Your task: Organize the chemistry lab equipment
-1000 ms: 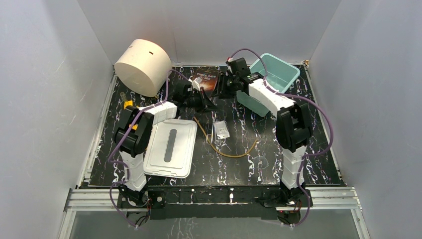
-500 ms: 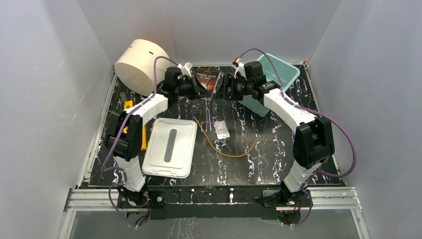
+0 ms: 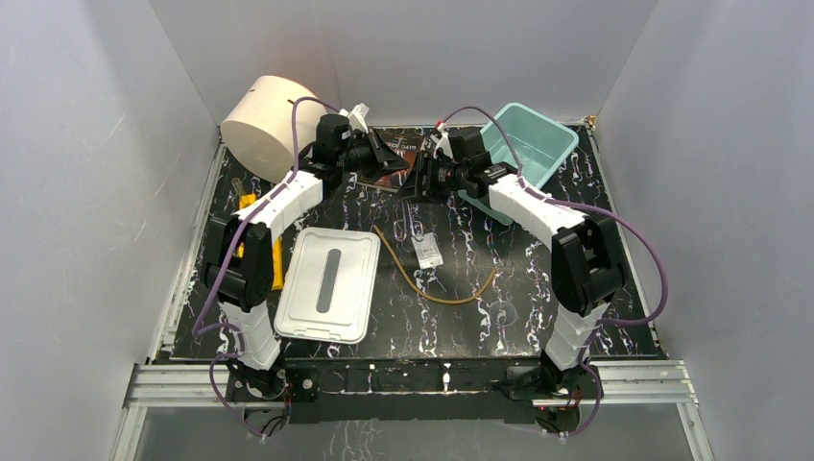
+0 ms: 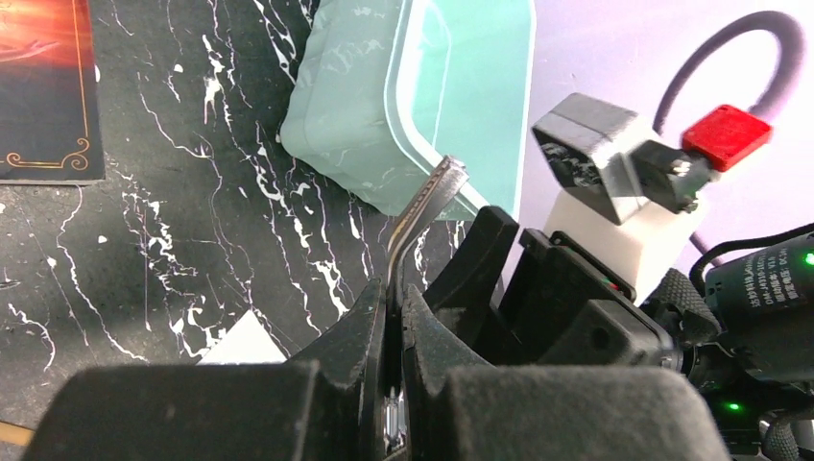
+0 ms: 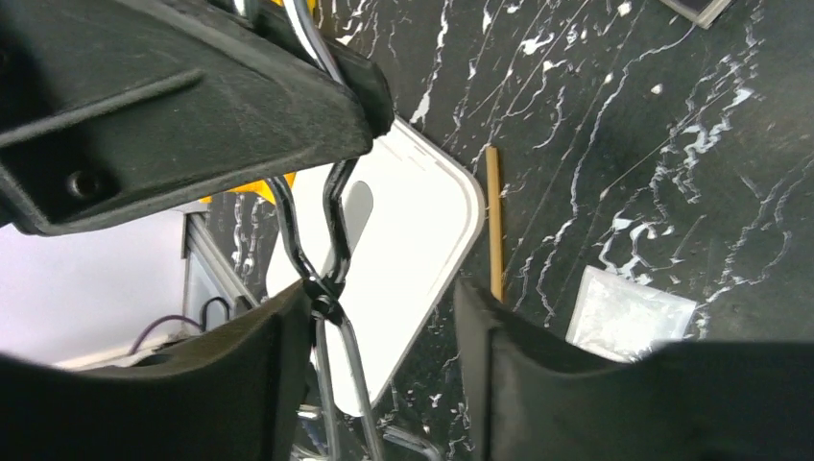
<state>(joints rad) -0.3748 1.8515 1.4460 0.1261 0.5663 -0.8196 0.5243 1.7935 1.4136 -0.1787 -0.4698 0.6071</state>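
My left gripper is shut on the metal tongs and holds them above the back middle of the table. My right gripper faces it, close by. Its jaws are open, and the tongs pass between them, against one finger. A white packet, tan rubber tubing and a little clear glass dish lie on the black marbled table. The packet and tubing also show in the right wrist view. The tube and brush are out of view.
A teal bin stands at the back right, beyond the tongs' tip in the left wrist view. A white lid lies front left. A big cream cylinder and a dark book are at the back. A yellow item lies by the left edge.
The left gripper has carried the tongs up toward the back. The right gripper has stayed close to the left gripper, and its open jaws now stand around the tongs.
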